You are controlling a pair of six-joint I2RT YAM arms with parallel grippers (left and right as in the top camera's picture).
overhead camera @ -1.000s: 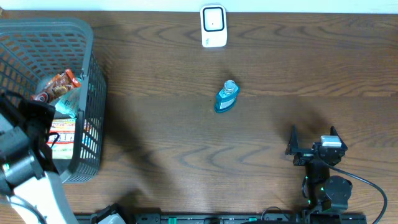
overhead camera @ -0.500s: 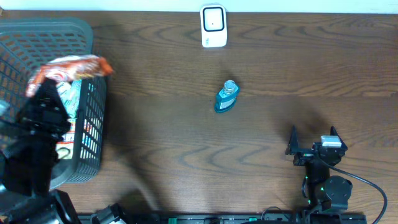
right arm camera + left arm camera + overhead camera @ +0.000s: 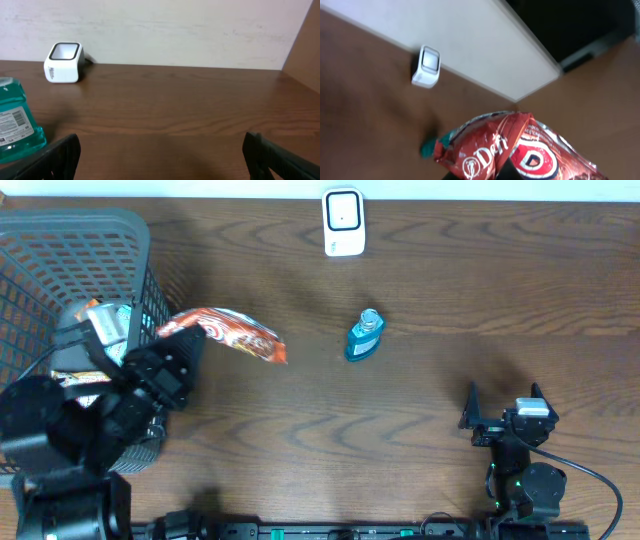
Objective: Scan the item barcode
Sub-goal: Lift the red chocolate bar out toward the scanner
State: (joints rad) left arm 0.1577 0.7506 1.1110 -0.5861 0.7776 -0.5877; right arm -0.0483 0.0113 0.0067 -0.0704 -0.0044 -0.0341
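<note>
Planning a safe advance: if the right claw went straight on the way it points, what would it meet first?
Nothing nearby: the open right claw faces bare table up to the back wall. The blue bottle and white scanner sit off to its left; depth is unclear.

Red snack pkt point(image 3: 520, 155) fills your lower frame, btm edge pinched in pincer point(image 3: 479, 176). White scanner point(image 3: 427, 66) far back on brown surface point(image 3: 365, 110), by wall point(image 3: 470, 45). Blurred teal obj point(image 3: 427, 149) peeks from behind pkt's left edge.
</note>
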